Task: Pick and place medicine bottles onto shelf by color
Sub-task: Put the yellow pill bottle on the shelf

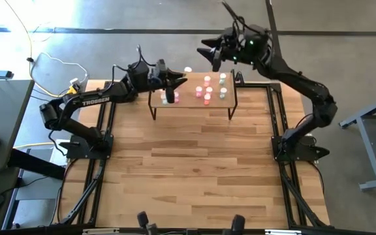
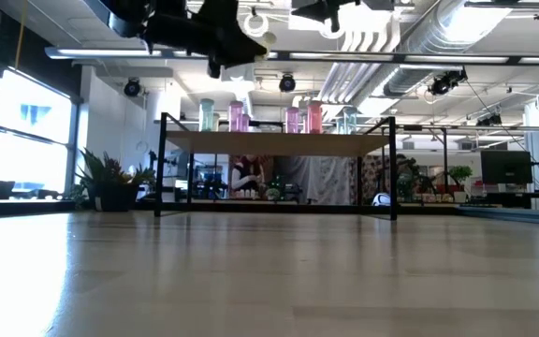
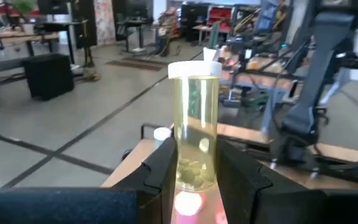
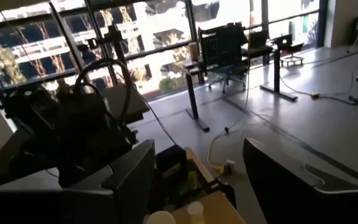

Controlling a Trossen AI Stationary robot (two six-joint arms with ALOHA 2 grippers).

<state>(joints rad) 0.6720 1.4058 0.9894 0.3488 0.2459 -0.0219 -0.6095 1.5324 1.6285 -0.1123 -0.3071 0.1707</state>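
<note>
The shelf stands at the table's far middle on thin black legs. Several medicine bottles stand on its top: pink ones and pale ones. My left gripper is over the shelf's left part, shut on a yellow bottle with a white cap. My right gripper is open and holds nothing. It hangs high beyond the shelf's far edge. My left gripper pinches the yellow bottle's lower part between its two fingers. The fingers lie level and come from the table's left. The bottle stands upright, cap up, most of it above the fingers, lifted clear over a pink bottle on the shelf.
Black frame rails run along the table's left and right sides. The wide wooden tabletop lies bare on the near side of the shelf.
</note>
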